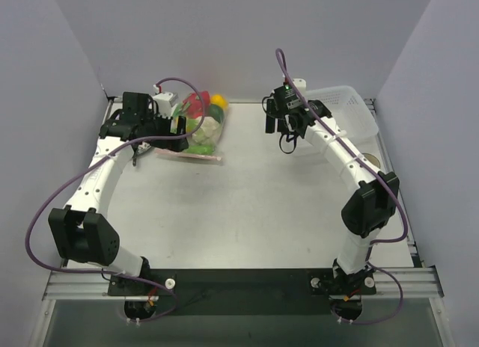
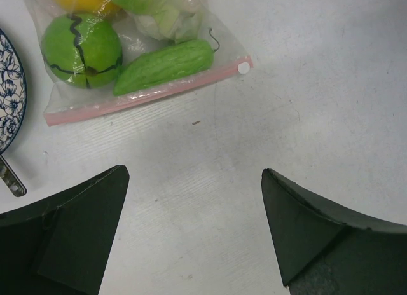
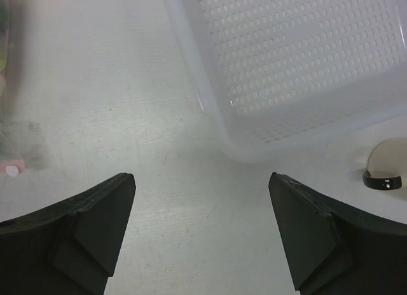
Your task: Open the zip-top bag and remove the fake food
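clear crinkly zip-top bag [image 2: 67, 103], pink zip strip [image 2: 149, 95] on one edge, glossy fake food [image 2: 81, 50] inside, left gripper [image 2: 194, 174] spread wide near the bag, right gripper [image 3: 202, 177] spread wide, well apart from it

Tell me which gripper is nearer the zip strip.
Left. The left gripper hovers open right by the zip strip; the right gripper is well away, beside the tray.

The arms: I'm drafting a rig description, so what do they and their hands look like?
White links, black joints on the left arm and right arm. A purple cable loops along each. The left hand and right hand are black with wedge-shaped fingers.
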Robot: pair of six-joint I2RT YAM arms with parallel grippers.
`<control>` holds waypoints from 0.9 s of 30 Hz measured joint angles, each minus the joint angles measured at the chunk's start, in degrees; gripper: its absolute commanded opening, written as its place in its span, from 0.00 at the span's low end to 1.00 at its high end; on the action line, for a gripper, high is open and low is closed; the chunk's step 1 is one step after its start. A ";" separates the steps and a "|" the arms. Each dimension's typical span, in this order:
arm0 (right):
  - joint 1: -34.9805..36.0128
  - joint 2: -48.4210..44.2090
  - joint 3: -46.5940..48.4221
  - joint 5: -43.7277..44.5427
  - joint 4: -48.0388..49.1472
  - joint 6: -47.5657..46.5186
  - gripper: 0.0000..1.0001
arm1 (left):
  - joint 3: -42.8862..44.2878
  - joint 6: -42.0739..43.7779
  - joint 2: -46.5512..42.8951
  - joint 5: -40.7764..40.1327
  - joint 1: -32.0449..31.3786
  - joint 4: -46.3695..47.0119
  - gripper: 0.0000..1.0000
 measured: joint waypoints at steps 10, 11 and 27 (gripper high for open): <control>-5.11 4.44 6.84 -0.87 2.93 -3.96 0.99 | -0.02 -0.24 4.26 1.49 1.51 3.15 0.97; -5.81 5.81 8.55 -0.87 3.13 -4.59 0.99 | -0.02 -0.42 4.96 2.01 1.75 3.69 0.97; -7.23 23.34 15.02 -1.44 9.73 -12.96 0.99 | 5.27 -2.73 17.29 7.82 2.95 10.38 0.97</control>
